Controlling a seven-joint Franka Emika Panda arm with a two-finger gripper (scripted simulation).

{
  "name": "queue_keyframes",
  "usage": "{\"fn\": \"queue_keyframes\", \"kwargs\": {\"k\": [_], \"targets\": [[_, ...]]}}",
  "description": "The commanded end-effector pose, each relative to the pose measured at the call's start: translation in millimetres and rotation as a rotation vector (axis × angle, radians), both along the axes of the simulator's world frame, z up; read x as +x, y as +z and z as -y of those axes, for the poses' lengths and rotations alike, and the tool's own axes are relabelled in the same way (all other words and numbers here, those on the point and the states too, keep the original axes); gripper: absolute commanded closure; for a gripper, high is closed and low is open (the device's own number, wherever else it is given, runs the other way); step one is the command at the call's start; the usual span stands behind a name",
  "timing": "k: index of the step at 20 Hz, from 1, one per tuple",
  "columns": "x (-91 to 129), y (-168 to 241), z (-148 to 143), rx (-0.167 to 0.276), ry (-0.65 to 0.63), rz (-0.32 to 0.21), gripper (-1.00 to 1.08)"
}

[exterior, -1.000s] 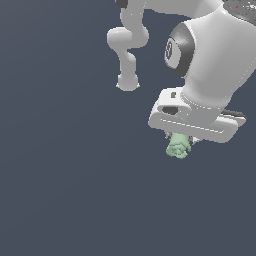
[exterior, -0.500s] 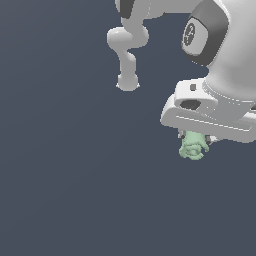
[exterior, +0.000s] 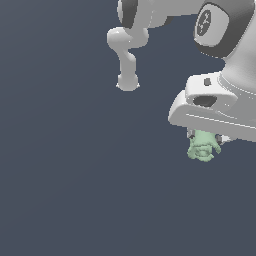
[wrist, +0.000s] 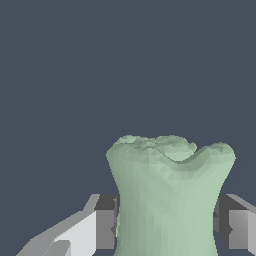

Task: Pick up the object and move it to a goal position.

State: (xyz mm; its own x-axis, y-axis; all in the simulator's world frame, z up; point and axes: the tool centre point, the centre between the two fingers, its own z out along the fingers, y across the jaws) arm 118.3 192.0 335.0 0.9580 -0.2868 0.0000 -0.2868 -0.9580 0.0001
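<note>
Distant exterior view; close wrist view.

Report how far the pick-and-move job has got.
Done: the pick. The object sits clamped between the gripper's fingers, hanging below the hand in the exterior view. In hand: carrying it. Left: reaching the goal, which no view shows.

The white, blocky gripper point(exterior: 205, 141) hides the top of the small, lumpy mint-green object point(exterior: 203, 148) in the exterior view, and its fingertips barely show. The wrist view's edge crops the object's point(wrist: 167, 200) base.
</note>
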Motion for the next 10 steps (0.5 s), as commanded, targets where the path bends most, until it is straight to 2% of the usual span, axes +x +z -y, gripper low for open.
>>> {"fn": "queue_keyframes", "kwargs": {"k": [1, 10], "targets": [[1.7, 2.6, -1.6, 0.0, 0.0, 0.0, 1.08], [4.0, 5.4, -3.5, 0.0, 0.0, 0.0, 1.08]]}}
